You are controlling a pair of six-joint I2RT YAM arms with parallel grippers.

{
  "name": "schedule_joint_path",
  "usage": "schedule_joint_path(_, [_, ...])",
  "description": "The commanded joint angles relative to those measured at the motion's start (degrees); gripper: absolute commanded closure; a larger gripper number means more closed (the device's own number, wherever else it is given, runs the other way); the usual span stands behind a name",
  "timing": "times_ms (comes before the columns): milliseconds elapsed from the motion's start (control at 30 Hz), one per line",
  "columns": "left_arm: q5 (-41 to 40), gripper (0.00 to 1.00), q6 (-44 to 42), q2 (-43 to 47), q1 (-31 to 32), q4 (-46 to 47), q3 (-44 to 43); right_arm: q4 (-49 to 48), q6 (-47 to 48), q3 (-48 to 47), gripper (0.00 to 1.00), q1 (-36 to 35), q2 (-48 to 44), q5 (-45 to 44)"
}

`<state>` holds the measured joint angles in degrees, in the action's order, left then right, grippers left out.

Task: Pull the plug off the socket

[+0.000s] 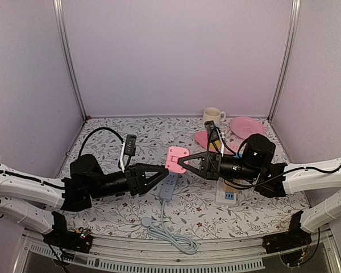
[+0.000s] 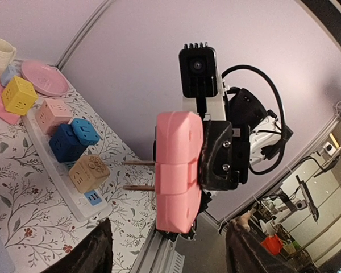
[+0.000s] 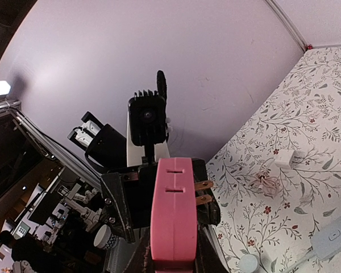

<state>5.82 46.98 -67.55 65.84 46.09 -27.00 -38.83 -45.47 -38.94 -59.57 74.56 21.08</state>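
A pink plug (image 1: 176,158) with two metal prongs hangs in the air over the middle of the table, clear of any socket. My right gripper (image 1: 186,162) is shut on it; in the right wrist view the plug (image 3: 173,222) sits tight between my fingers (image 3: 202,263). My left gripper (image 1: 163,170) is open just beside and below the plug. In the left wrist view the plug (image 2: 179,170) sits above my spread fingers (image 2: 96,250), prongs pointing left. A white power strip (image 1: 226,193) lies under the right arm.
The white strip (image 2: 51,165) carries pink, blue and tan cube adapters. A grey power strip (image 1: 167,189) with a coiled cable lies at the front middle. A cream mug (image 1: 213,115) and a pink plate (image 1: 246,126) stand at the back right.
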Motion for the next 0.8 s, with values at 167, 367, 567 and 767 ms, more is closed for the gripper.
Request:
schedule_joint_path(167, [-2.5, 0.45, 0.0, -0.8, 0.7, -1.4, -3.1, -4.2, -1.1, -4.1, 0.97, 0.0, 2.8, 4.3])
schedule_joint_path(367, [-0.6, 0.62, 0.5, -2.2, 0.7, -1.0, -5.3, -3.5, -1.1, -6.1, 0.96, 0.0, 3.6, 4.7])
schedule_joint_path(567, [0.1, 0.91, 0.9, -2.6, 0.6, -0.2, -5.1, -3.3, -0.9, -5.0, 0.94, 0.0, 4.0, 3.8])
schedule_joint_path(767, [-2.4, 1.00, -0.2, -0.5, 0.6, -3.5, -3.8, -2.7, -0.9, -2.7, 0.64, 0.0, 2.0, 1.0])
